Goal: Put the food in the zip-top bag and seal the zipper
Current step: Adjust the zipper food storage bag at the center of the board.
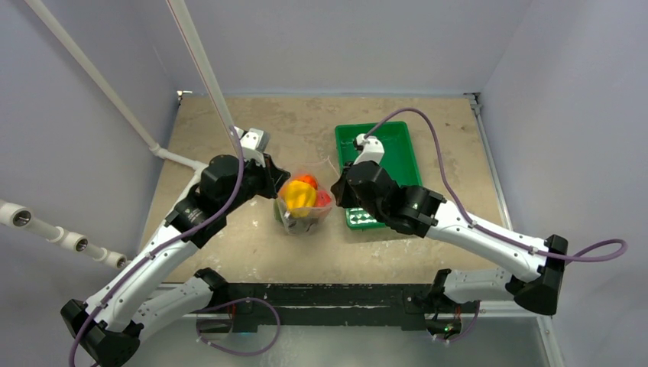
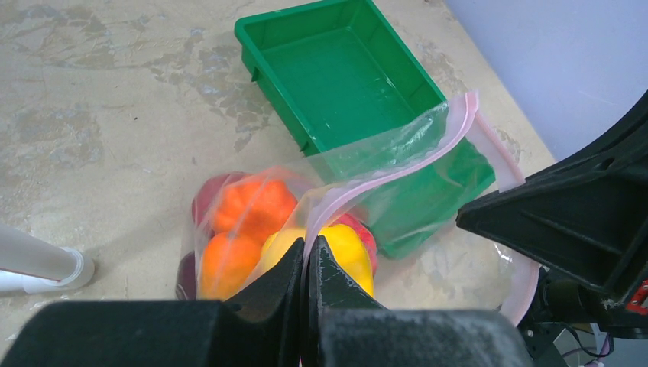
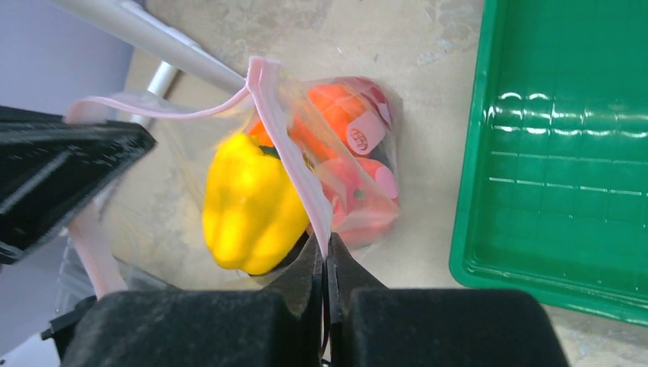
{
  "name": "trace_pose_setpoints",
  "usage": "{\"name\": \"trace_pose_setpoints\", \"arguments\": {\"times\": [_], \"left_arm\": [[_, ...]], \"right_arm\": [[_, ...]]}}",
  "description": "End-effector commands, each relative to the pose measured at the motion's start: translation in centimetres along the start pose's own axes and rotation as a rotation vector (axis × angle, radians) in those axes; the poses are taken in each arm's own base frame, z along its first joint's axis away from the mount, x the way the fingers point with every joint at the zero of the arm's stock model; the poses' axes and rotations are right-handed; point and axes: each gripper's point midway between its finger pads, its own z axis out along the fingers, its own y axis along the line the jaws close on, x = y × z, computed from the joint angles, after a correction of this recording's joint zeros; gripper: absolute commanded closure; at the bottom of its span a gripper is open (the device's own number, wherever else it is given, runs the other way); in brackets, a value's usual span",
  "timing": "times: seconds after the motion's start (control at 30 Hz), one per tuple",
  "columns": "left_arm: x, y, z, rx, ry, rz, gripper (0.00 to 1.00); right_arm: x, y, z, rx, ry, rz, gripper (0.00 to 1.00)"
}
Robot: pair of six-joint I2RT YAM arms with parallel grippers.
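The clear zip-top bag (image 1: 304, 205) hangs between my two grippers above the table, its mouth spread open. Inside lies the food: a yellow pepper (image 1: 298, 194), orange pieces (image 2: 252, 206) and red pieces (image 3: 359, 202). My left gripper (image 2: 308, 248) is shut on the pinkish zipper (image 2: 382, 177) at the bag's left side. My right gripper (image 3: 326, 248) is shut on the zipper strip (image 3: 294, 164) at the bag's right side. The yellow pepper (image 3: 248, 202) sits below the open mouth.
The green ribbed tray (image 1: 380, 164) lies just right of the bag, under the right arm. A white pole (image 1: 200, 57) slants over the table's left, with its foot (image 2: 46, 267) near the bag. Walls close in on three sides.
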Motion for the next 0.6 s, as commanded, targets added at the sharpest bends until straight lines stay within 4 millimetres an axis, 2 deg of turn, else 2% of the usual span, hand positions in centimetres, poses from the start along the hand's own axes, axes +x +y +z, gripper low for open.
{"name": "trace_pose_setpoints", "arguments": {"times": [0.0,0.17,0.37,0.57], "left_arm": [[-0.9,-0.2,-0.6,0.01,-0.03,0.014,1.0],[-0.5,-0.3,-1.4,0.011,-0.008,0.006,1.0],[-0.7,-0.4,-3.2,0.0,0.018,0.0,1.0],[-0.5,-0.8,-4.7,0.004,0.048,-0.033,1.0]], "right_arm": [[-4.5,2.5,-0.8,-0.028,-0.11,0.006,1.0],[-5.9,4.6,-0.3,-0.061,-0.116,-0.063,1.0],[-8.2,7.6,0.2,-0.134,-0.15,-0.222,1.0],[-9.4,10.1,1.2,-0.199,-0.16,-0.41,1.0]]}}
